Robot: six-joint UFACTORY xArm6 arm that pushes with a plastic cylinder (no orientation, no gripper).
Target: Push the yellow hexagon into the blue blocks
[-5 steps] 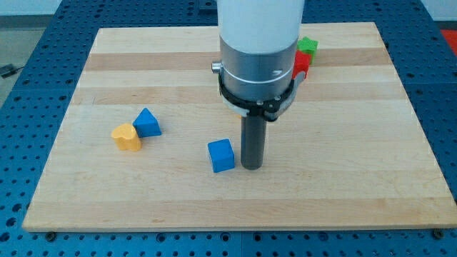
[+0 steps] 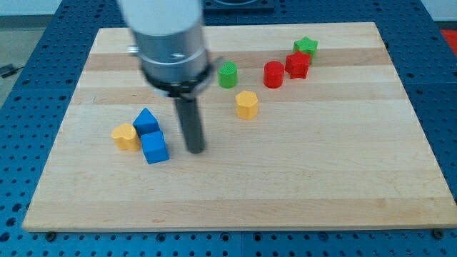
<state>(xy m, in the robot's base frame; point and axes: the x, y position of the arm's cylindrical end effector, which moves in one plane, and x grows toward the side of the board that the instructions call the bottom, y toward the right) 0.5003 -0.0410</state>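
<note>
The yellow hexagon [image 2: 247, 104] stands near the board's middle, right of my rod. Two blue blocks sit at the left: a blue triangle-like block [image 2: 146, 121] and a blue cube [image 2: 154, 148] just below it, touching or nearly so. My tip [image 2: 196, 150] rests on the board right of the blue cube, a short gap away, and well down-left of the yellow hexagon.
A yellow heart-like block [image 2: 126, 136] lies against the blue blocks' left side. A green cylinder [image 2: 228, 74], a red cylinder [image 2: 273, 74], a red block [image 2: 298, 65] and a green star [image 2: 305, 47] sit along the upper right of the wooden board [image 2: 343, 178].
My rod has moved left, and the blue cube has slid left up to the blue triangle block. The blocks that the arm hid at upper right now show.
</note>
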